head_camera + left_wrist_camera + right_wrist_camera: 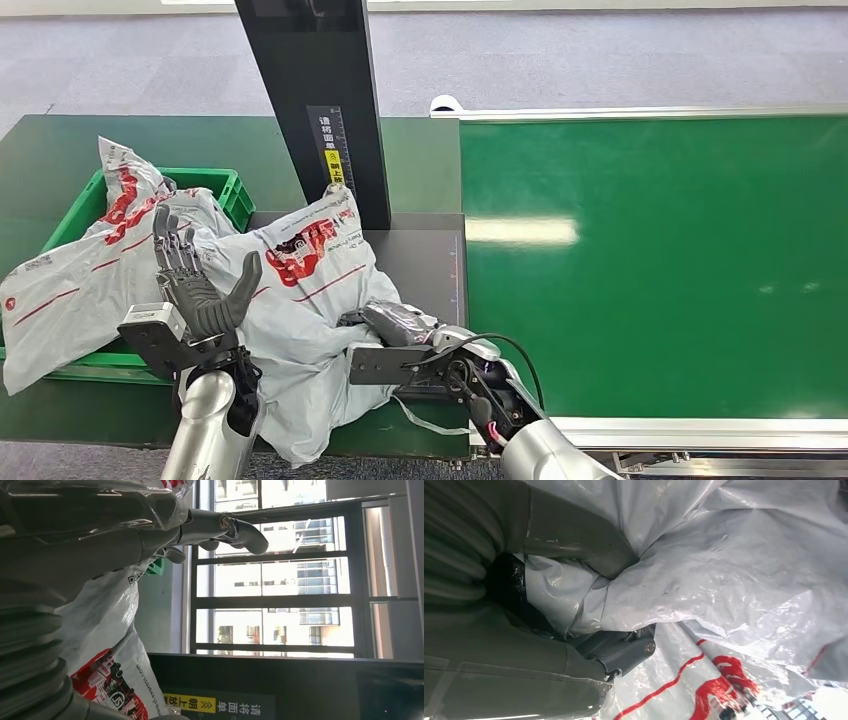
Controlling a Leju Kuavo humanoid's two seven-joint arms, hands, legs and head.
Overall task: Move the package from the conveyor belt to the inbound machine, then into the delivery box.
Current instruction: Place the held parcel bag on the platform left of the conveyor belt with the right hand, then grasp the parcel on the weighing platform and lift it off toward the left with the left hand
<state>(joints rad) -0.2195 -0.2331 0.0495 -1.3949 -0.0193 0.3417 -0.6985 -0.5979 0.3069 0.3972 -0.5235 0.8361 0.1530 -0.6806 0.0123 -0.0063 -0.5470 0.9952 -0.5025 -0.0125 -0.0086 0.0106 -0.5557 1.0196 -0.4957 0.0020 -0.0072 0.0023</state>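
Observation:
The package, a crumpled white plastic bag with red print, lies across the inbound machine's dark platform and hangs over the table's front edge. My right hand grips its right edge; in the right wrist view the thumb presses into a fold of the package. Just left of the bag, my left hand stands upright and holds nothing, with its fingers apart and the package beside it. The green delivery box sits at the left.
A second white bag fills the delivery box and spills over its near side. The machine's black post with a yellow label rises right behind the package. The green conveyor belt stretches away on the right.

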